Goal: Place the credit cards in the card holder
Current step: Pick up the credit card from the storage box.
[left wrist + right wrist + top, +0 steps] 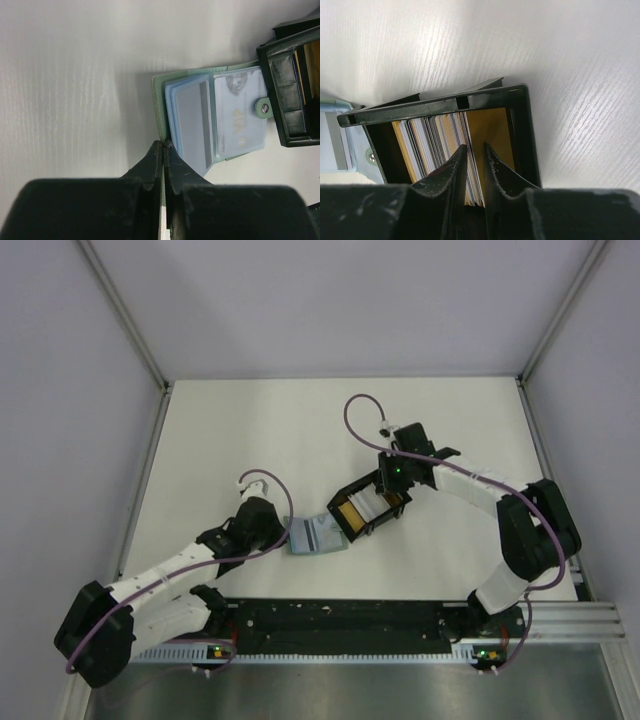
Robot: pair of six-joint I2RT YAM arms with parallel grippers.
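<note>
**A:** How does the left arm lie?

**B:** From the lower left of the top view it stretches low, up and right toward the centre. The left claw [283, 530] has its fingers [155, 160] pressed together.

**A:** And the right arm?

**B:** It rises at the lower right, bends near the right edge, then runs left to the centre. The right claw [474, 148] points downward, its fingers a narrow gap apart. Whether they pinch, I cannot tell.

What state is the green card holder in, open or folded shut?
Open. The card holder lies spread flat, its blue sleeves exposed, a striped card visible inside one, and the snap tab unfastened.
</note>
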